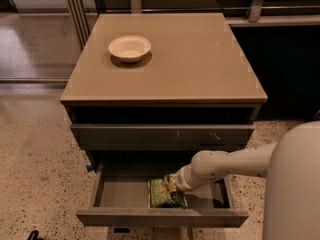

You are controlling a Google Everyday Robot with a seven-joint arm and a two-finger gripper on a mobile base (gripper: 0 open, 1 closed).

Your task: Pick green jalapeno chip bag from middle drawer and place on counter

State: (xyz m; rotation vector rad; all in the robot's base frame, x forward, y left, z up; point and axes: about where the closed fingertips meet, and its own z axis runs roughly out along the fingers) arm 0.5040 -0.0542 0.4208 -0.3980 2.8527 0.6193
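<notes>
The green jalapeno chip bag (pixel 164 191) lies on the grey floor of the open middle drawer (pixel 120 193), near its middle front. My gripper (pixel 176 183) reaches down into the drawer from the right and sits on the bag's upper right edge. The white arm hides part of the bag. The tan counter (pixel 195 59) tops the cabinet above.
A cream bowl (pixel 129 47) stands on the counter at the back left. A shut grey drawer front with pale scuff marks (pixel 165 134) overhangs the open drawer. Speckled floor (pixel 35 154) lies to the left. My white body (pixel 295 184) fills the lower right.
</notes>
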